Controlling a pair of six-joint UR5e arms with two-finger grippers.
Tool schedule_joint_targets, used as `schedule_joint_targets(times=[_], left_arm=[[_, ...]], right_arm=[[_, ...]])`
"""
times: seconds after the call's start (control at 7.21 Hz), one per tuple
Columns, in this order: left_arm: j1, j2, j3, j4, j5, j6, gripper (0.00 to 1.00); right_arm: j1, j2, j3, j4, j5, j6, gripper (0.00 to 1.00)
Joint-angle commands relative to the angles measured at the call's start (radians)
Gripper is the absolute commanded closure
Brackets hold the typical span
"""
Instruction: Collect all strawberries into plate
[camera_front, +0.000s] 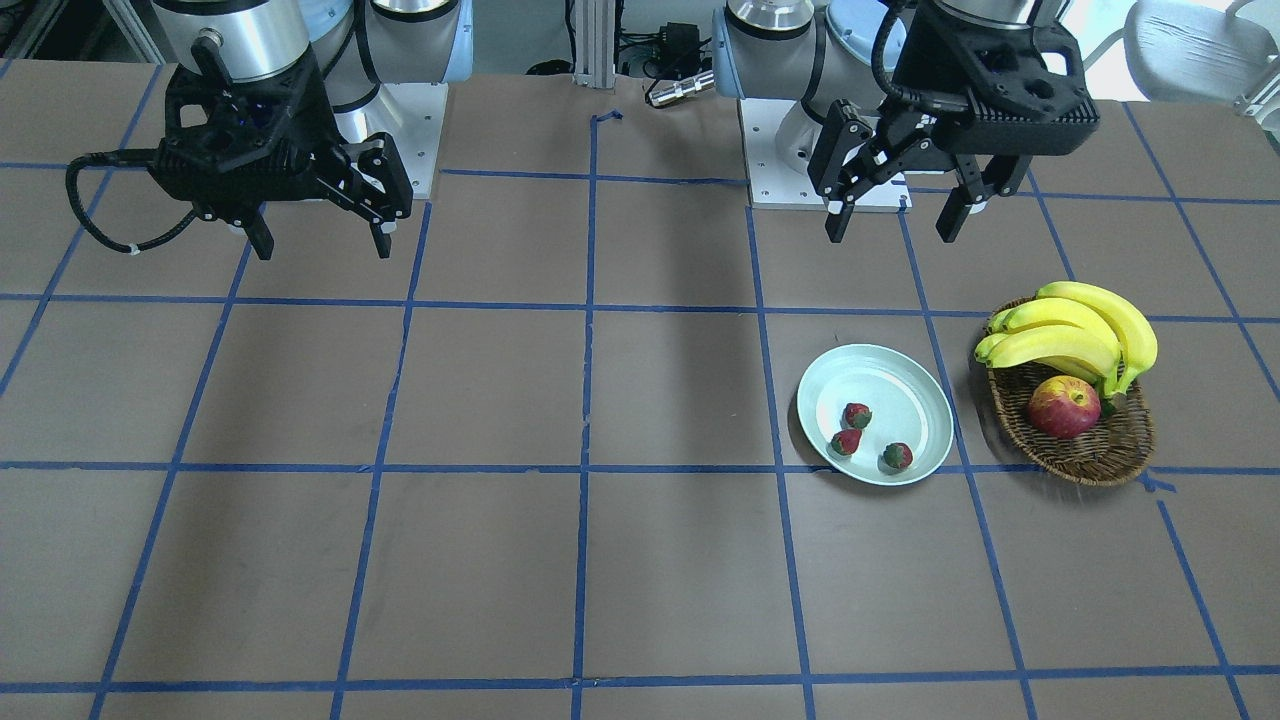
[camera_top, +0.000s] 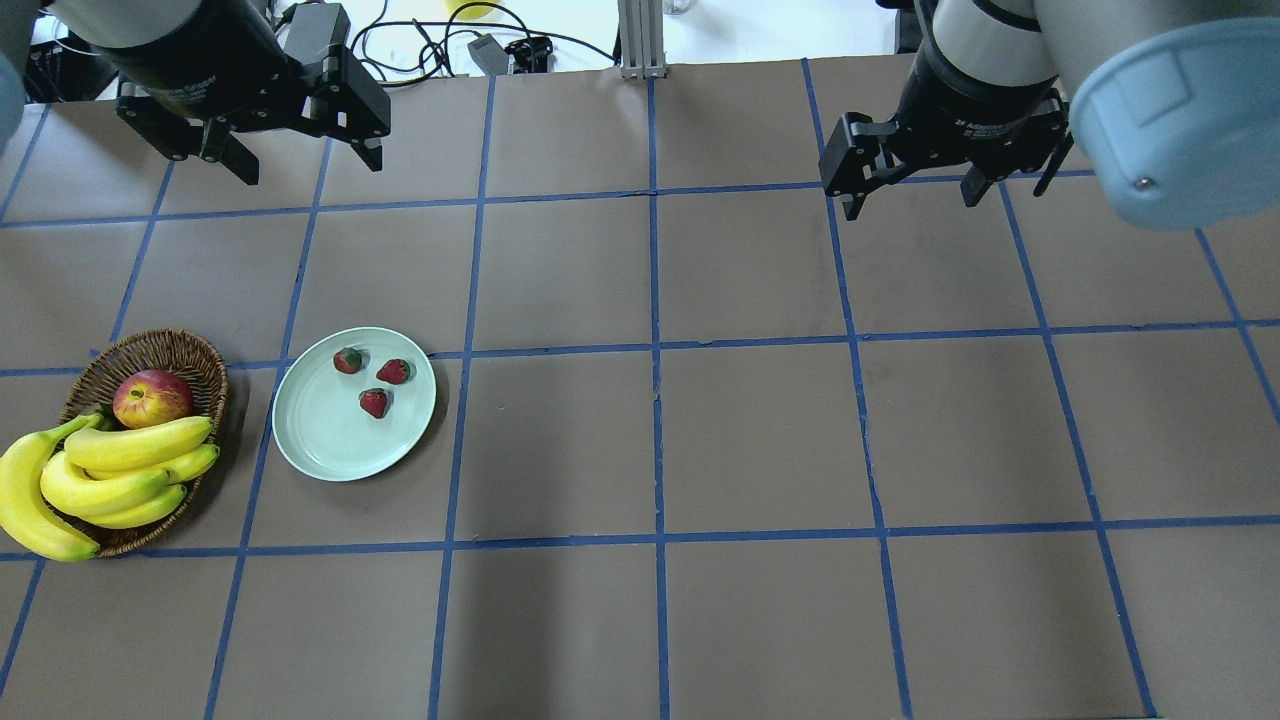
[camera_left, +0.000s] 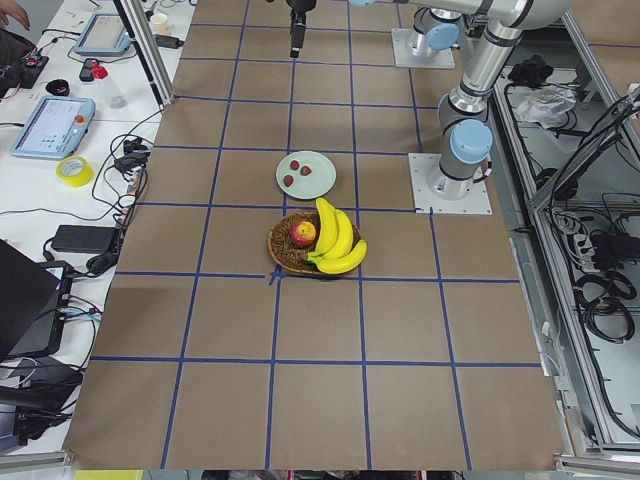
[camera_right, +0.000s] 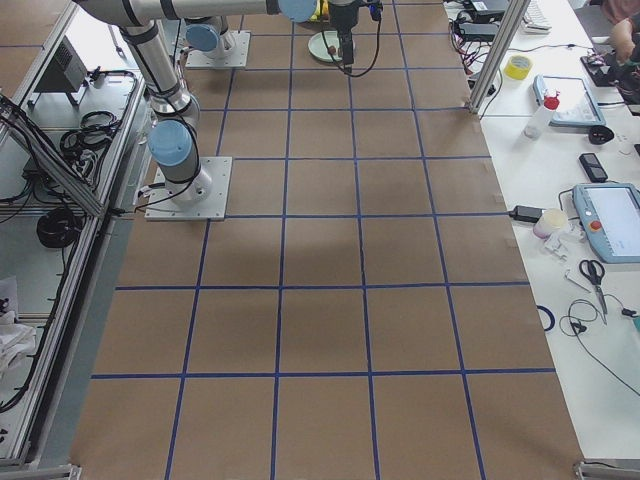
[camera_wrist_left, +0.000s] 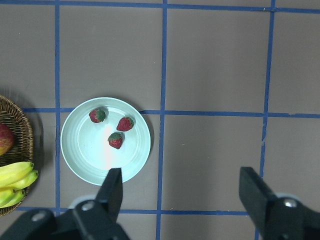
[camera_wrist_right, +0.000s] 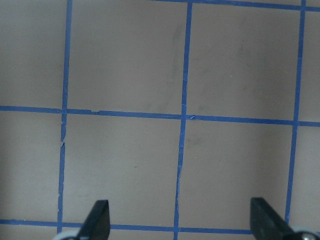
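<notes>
Strawberries (camera_top: 374, 403): all three lie inside the plate (camera_top: 318, 445), in the half away from the robot, apart from one another.
Task status: judged complete; no berry shows off the plate.
Left pincer (camera_top: 310, 165): released, jaws wide, nothing held, high above the plate.
Right pincer (camera_top: 910, 200): released, empty, well apart from the plate over bare bench (camera_top: 750, 430).
Basket (camera_top: 200, 360): just beside the plate, holding an apple (camera_top: 152, 397) and bananas (camera_top: 120, 465).
Risk 1: a needless descent could nudge the plate; with a shallow rim, berries may roll out.
Risk 2: the red apple could be mistaken for a berry.
Writing: small white lettering on the right wrist collar, too fine to read; no other labels.
</notes>
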Motion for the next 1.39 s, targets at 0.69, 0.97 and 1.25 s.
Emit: schedule_joint_targets(times=[0.69, 0.97, 1.25], left_arm=[[0.001, 0.008, -0.006, -0.002, 0.008, 0.002, 0.00], [-0.001, 0.007, -0.008, -0.004, 0.006, 0.002, 0.00], [-0.001, 0.001, -0.009, 0.001, 0.023, 0.003, 0.00]], right_arm=[[0.001, -0.001, 0.000, 0.000, 0.000, 0.000, 0.00], [0.001, -0.001, 0.000, 0.000, 0.000, 0.000, 0.00], [0.001, -0.001, 0.000, 0.000, 0.000, 0.000, 0.00]])
